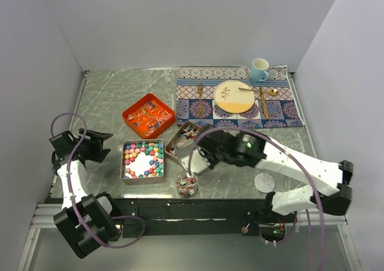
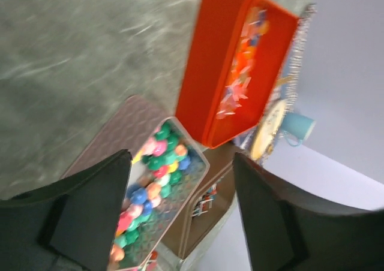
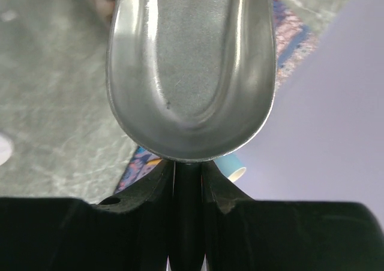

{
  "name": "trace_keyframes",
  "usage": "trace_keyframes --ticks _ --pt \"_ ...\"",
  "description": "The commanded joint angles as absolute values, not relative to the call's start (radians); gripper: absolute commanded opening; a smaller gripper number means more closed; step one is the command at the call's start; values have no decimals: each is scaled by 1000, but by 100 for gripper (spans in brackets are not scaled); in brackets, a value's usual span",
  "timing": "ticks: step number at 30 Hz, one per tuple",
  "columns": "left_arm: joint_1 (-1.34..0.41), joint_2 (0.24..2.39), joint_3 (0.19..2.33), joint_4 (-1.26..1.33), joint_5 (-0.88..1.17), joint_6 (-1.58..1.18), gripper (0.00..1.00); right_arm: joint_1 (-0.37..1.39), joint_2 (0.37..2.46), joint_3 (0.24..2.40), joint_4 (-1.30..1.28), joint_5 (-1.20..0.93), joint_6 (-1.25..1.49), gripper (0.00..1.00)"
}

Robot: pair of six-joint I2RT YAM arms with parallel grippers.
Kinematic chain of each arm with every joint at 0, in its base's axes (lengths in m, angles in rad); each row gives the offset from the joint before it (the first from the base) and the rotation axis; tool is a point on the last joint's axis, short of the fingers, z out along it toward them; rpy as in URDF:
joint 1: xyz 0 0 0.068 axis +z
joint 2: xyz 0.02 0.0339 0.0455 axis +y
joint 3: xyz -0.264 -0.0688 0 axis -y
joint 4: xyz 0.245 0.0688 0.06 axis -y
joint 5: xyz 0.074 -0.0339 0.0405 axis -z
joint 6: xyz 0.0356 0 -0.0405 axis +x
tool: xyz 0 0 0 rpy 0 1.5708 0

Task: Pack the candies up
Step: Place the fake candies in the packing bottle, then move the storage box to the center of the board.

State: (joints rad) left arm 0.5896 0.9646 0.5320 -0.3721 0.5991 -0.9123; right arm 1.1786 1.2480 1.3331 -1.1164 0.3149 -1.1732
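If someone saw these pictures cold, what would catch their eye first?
The orange tray of wrapped candies at mid-table and the tin of many-coloured lumps just nearer the arms stand out first. The right wrist view is filled by an empty metal scoop, its handle gripped in the right hand. A patterned placemat with plate and mug lies at the far right.

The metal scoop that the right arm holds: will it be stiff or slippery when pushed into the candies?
Probably stiff: the scoop is a pressed metal bowl with a raised rim. Its polished surface looks slippery, so candies may slide out easily. The right fingers pinch only the narrow dark handle, so it might twist under load.
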Motion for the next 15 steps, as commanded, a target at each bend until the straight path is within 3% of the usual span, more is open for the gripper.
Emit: trace_keyframes --ticks 1,2,3,8,9,15 --pt "592 974 512 -494 549 -896 70 1143 1417 1515 -1036 324 -1190 0" --pt "592 983 506 -486 552 -900 65 1143 1454 1546 -1029 324 -1166 0" --pt "594 992 503 -480 554 -900 52 1143 1532 1622 -1032 330 -1149 0" --pt "592 1048 499 -485 525 -881 20 1144 1782 1926 -1159 273 -990 0" --pt "592 1058 497 -495 511 -876 4 1143 1834 1989 -1175 267 -976 0" --pt "575 1143 480 -540 451 -850 1 1138 1901 1964 -1106 275 -973 0"
